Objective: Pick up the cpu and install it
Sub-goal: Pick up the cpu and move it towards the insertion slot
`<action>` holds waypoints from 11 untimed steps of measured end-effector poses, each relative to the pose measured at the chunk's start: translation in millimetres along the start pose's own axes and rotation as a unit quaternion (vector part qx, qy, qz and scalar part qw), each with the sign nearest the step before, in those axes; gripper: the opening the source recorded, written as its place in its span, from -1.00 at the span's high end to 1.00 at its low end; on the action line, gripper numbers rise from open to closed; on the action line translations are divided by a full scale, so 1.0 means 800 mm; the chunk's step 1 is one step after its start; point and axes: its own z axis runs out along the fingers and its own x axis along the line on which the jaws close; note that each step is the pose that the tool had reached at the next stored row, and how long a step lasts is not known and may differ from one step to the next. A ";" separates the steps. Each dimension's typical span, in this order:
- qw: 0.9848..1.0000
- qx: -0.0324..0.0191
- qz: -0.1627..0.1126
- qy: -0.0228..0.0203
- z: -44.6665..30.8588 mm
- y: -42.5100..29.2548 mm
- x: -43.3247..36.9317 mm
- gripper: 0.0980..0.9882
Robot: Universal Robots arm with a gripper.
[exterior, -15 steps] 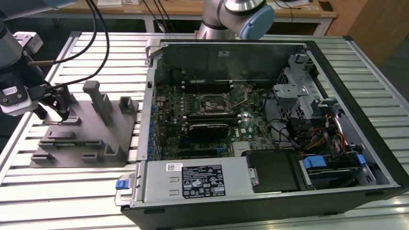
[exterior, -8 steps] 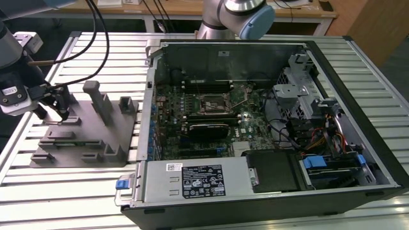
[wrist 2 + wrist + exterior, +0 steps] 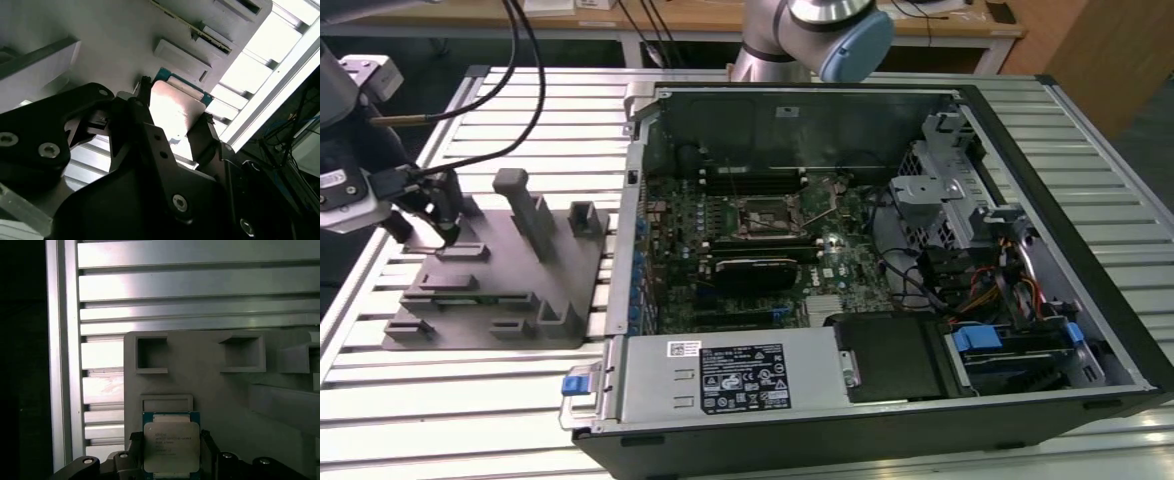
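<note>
My pincer (image 3: 447, 238) is down at the exterior view's left, low over the grey moulded block (image 3: 494, 270) that sits on the ribbed metal surface (image 3: 454, 400). In both wrist views the cpu (image 3: 171, 447) sits right between my fingers (image 3: 206, 445), one dark finger against each of two opposite edges. So I'm pinching the cpu (image 3: 175, 112), not spread wide and not pressed together on nothing.

Its silvery-white top faces the first wrist view, with a rim of green board around it. It lies flat over the grey block, near the block's edge by the surface slats. I cannot tell whether it is lifted clear of the block or resting on it.

On the block just beyond the cpu there's a shallow rectangular frame (image 3: 166, 403), and further on two square pockets (image 3: 151, 354).

Over in the exterior view, the open computer case (image 3: 1067, 200) lies on its side just beside the block. Inside is the motherboard, with its dark square socket frame (image 3: 767, 215) near the middle, well apart from me and the chip. The base of my arm (image 3: 821, 35) rises behind the case at the far edge of the surface.
</note>
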 end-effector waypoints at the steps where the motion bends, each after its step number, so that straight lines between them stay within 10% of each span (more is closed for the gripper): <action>1: 1.000 0.000 0.000 0.000 -0.0027 0.0001 0.000 0.00; 11: 1.000 0.000 0.000 0.000 -0.0278 0.0012 -0.001 0.00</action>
